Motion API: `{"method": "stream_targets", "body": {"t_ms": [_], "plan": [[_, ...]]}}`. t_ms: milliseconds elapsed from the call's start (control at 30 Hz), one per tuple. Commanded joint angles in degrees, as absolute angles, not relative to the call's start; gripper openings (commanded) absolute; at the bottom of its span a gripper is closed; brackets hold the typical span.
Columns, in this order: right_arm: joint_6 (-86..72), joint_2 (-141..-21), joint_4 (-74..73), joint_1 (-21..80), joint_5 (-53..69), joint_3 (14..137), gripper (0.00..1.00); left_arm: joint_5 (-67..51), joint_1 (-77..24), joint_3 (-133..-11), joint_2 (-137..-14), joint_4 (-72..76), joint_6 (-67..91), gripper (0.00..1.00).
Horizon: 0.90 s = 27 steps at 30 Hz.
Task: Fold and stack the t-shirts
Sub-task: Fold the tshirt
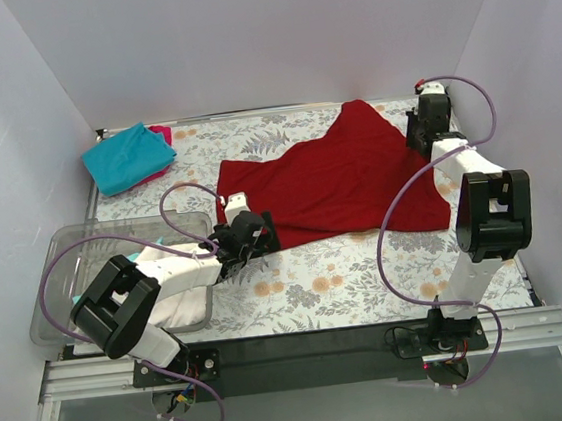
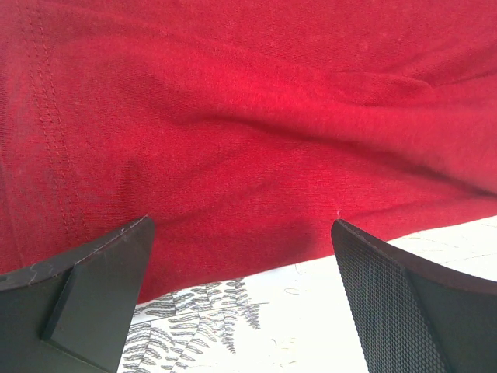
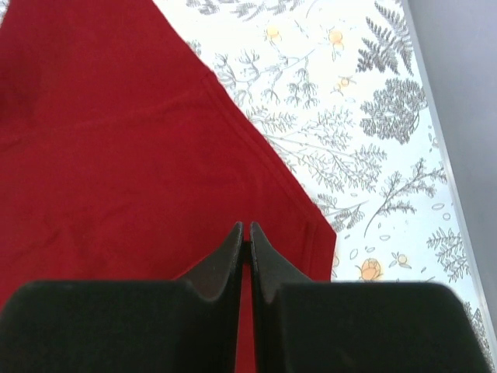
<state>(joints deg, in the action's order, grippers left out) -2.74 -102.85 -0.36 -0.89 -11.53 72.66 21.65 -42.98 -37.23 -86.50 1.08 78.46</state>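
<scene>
The large dark red t-shirt (image 1: 338,179) lies spread flat across the middle and right of the table. My left gripper (image 1: 249,236) is open at its near left edge. In the left wrist view the red hem (image 2: 256,155) lies between the fingers of the open left gripper (image 2: 241,225). My right gripper (image 1: 423,125) is shut at the back right. In the right wrist view it (image 3: 246,227) hovers over the red shirt (image 3: 116,155) near a corner, with cloth held. A folded teal shirt (image 1: 127,158) lies on a magenta-pink one (image 1: 162,134) at the back left.
A clear plastic bin (image 1: 65,263) stands at the front left with white cloth (image 1: 186,306) in it, under my left arm. Floral table cover (image 1: 368,272) shows at the front. White walls close in the left, back and right.
</scene>
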Motion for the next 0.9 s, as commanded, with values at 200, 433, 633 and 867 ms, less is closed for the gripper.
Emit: {"method": "stream_targets", "body": {"t_ms": [200, 433, 633, 867], "plan": [[-2.99, -103.71, 7.03, -0.09, -14.15, 75.14, 0.01, 29.34, -42.80, -39.90, -88.15, -10.01, 77.17, 0.92], [-2.55, -106.78, 7.03, 2.11, -11.43, 77.25, 0.01, 30.68, -42.80, -42.45, -87.45, -12.22, 76.73, 0.93], [-3.07, -107.76, 4.57, 2.81, -10.28, 77.52, 0.40, 29.71, -42.80, -45.87, -86.57, -12.22, 74.89, 0.94], [-5.62, -97.15, 2.38, 3.08, -10.64, 66.64, 0.50, 26.29, -42.89, -50.36, -86.75, -7.23, 73.30, 0.94]]}}
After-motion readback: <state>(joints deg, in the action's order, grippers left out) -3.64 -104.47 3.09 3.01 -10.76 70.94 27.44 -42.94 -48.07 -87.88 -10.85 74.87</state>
